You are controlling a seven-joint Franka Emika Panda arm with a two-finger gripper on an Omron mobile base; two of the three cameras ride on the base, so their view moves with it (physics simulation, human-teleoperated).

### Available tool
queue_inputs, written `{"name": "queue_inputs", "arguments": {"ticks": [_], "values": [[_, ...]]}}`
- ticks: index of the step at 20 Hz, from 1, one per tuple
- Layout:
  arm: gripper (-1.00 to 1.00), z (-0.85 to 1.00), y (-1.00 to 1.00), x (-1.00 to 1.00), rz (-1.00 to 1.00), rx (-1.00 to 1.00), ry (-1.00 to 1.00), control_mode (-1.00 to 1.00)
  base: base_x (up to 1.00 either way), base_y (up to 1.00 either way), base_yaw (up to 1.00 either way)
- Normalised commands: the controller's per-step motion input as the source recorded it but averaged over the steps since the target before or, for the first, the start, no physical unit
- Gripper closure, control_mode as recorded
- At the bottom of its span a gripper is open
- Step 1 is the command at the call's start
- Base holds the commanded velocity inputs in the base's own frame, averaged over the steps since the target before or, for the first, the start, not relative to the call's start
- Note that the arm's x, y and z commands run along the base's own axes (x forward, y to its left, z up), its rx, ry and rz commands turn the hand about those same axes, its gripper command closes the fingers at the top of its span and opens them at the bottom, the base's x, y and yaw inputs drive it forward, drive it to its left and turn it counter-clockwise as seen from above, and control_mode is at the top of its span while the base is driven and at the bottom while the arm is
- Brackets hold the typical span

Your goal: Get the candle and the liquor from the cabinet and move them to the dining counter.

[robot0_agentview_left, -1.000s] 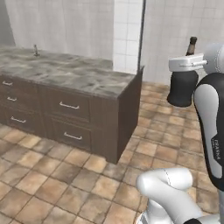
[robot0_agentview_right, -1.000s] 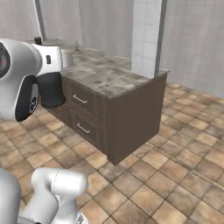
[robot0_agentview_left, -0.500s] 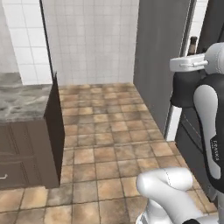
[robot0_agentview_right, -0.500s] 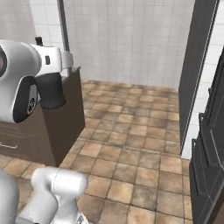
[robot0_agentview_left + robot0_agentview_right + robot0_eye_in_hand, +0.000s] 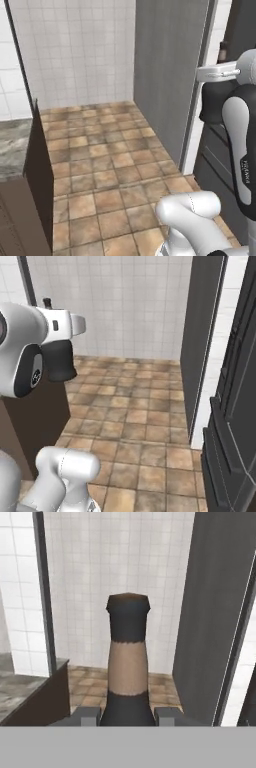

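The liquor [image 5: 128,662] is a black bottle with a tan neck band and dark cap, standing upright between my gripper's [image 5: 128,716] two fingertips [image 5: 88,714]. The gripper is shut on its lower neck. From the base, the bottle's black body [image 5: 214,103] hangs under the white hand [image 5: 216,73] at the upper right, with its cap [image 5: 223,50] sticking up above. In the right base view the same body [image 5: 60,362] hangs below the hand [image 5: 64,326] at the upper left. The candle, the cabinet and the dining counter are out of view.
A marble-topped brown counter unit [image 5: 14,150] ends at the left. Ahead lie a brown tiled floor [image 5: 100,165] and a white tiled wall [image 5: 120,301]. A tall dark grey panel [image 5: 167,75] and a dark panelled front [image 5: 235,426] stand close on the right.
The whole picture has swung, so the base has turned. The counter slid off to the left and the dark panels came in on the right. The bottle stays in the grip.
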Motion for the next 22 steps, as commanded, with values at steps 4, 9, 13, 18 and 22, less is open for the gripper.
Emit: {"name": "queue_inputs", "arguments": {"ticks": [4, 9, 13, 18, 22], "values": [[1.00, 0.00, 0.00, 0.00, 0.00, 0.00, 0.00, 1.00, 1.00, 0.03, 0.00], [1.00, 0.00, 0.00, 0.00, 0.00, 0.00, 0.00, 1.00, 1.00, 0.01, 0.00], [1.00, 0.00, 0.00, 0.00, 0.00, 0.00, 0.00, 1.00, 1.00, 0.13, 0.00], [1.00, 0.00, 0.00, 0.00, 0.00, 0.00, 0.00, 1.00, 1.00, 0.05, 0.01], [1.00, 0.00, 0.00, 0.00, 0.00, 0.00, 0.00, 1.00, 1.00, 0.16, 0.03]]}}
